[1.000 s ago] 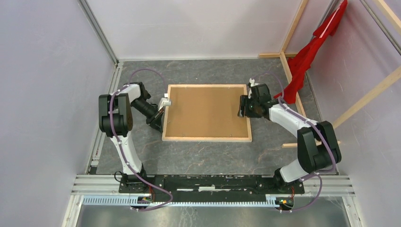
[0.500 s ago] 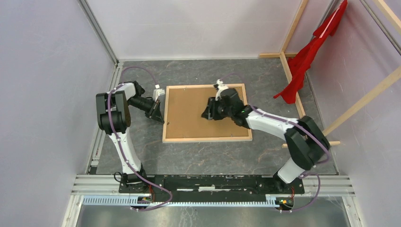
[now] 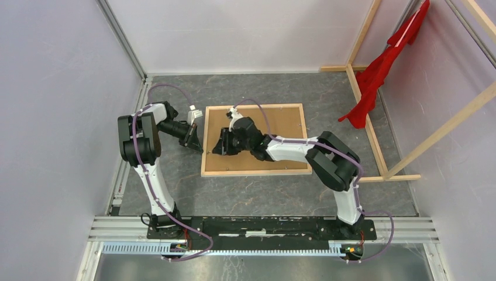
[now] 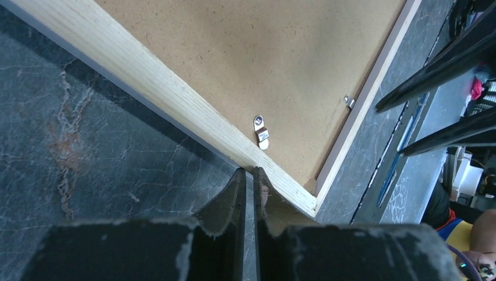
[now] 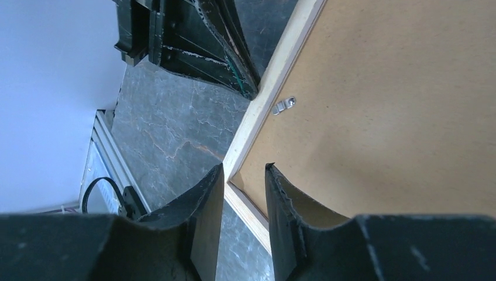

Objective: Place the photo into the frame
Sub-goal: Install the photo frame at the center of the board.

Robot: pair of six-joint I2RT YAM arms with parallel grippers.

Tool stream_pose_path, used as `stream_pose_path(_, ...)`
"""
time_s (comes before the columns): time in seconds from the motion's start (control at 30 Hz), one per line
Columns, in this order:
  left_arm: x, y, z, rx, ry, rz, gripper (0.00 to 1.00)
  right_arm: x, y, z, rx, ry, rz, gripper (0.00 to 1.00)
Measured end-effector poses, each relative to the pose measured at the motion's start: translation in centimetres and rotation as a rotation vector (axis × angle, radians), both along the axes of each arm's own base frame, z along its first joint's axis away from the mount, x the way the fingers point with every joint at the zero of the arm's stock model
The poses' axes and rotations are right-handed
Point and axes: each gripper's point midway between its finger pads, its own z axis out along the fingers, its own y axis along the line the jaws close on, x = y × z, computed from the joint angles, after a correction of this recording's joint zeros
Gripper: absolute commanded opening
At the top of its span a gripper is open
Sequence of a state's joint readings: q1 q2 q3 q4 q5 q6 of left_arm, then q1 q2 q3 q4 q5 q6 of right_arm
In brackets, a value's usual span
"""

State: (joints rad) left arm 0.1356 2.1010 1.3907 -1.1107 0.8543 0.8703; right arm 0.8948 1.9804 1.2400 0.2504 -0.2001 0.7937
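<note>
Frame (image 3: 255, 171) lies back-up on worktop (image 3: 263, 88), backing board (image 3: 281, 126) seated, photo not in view; left pincer (image 4: 248, 171) near-closed, empty, at its left rail, right pincer (image 5: 244, 167) slightly apart, empty, over the near-left corner: shoving the tab (image 5: 283, 105) could skid the frame or pop the board.

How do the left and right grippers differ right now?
The left gripper has its fingers almost together; the right gripper has a clear gap. The left sits outside the frame, tips at its wooden border; the right hovers over the backing board. Both face the frame's left border, holding nothing.
</note>
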Motion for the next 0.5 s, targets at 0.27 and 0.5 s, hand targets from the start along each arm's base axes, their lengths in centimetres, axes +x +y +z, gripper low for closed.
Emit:
stream_pose_path(0.27, 0.0, 0.0, 0.0, -0.001, 0.016, 0.018, 0.11, -0.3, 2.0, -3.5, -0.024, 0.044, 0.006, 0.38)
stream_pose_path(0.5, 0.0, 0.0, 0.0, -0.001, 0.017, 0.02, 0.11, 0.1, 2.7, -3.8, -0.022, 0.037, -0.003, 0.43)
